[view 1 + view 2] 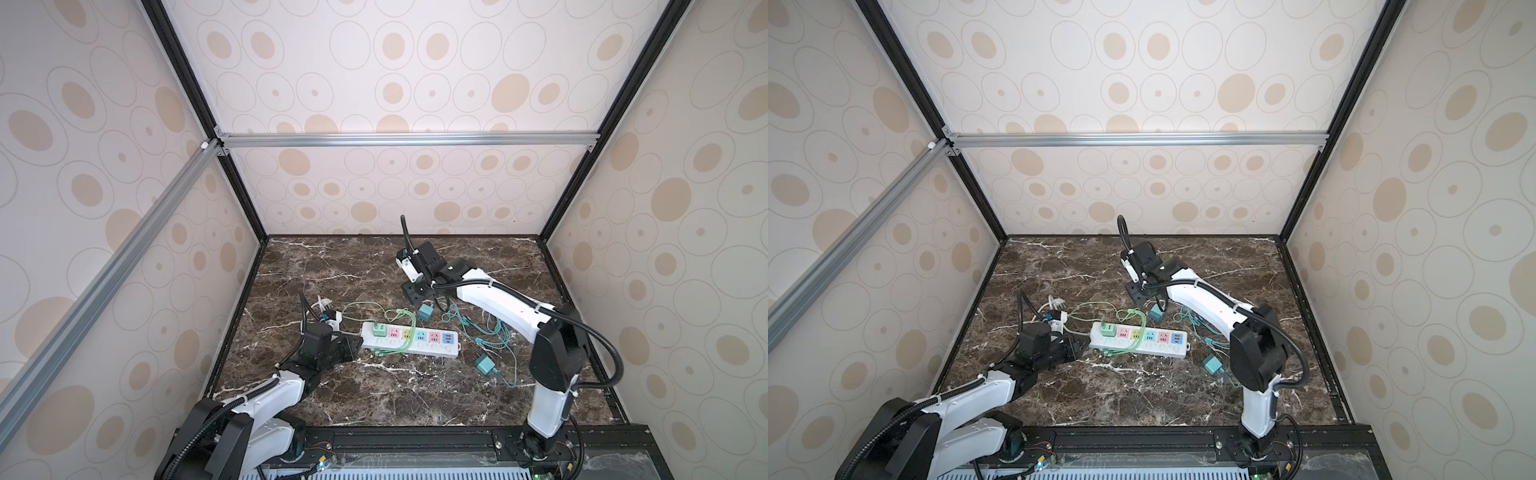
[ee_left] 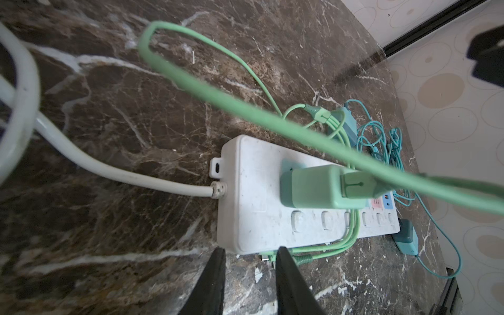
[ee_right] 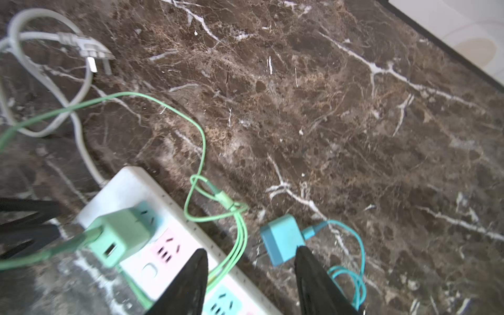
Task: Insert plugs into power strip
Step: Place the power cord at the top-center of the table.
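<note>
Left gripper (image 2: 249, 261): fingers slightly parted with nothing between them, tips just beside the cord end of the power strip (image 1: 440, 349).
Right gripper (image 3: 249, 261): released, jaws spread wide and gripping nothing; it hangs over the strip's far edge and the far teal plug (image 3: 282, 240).
Power strip: flat on the marble tabletop (image 1: 374, 395), between the two arms.
Mint green plug (image 1: 378, 330): seated in the end socket nearest the cord; its green cable (image 2: 245, 107) loops back across the strip.
Far teal plug: on its side, unplugged, just beside the strip.
Near teal plug (image 1: 485, 365): on the table off the USB end, not touching the strip.
White plug (image 3: 90, 51): loose past the cord end.
</note>
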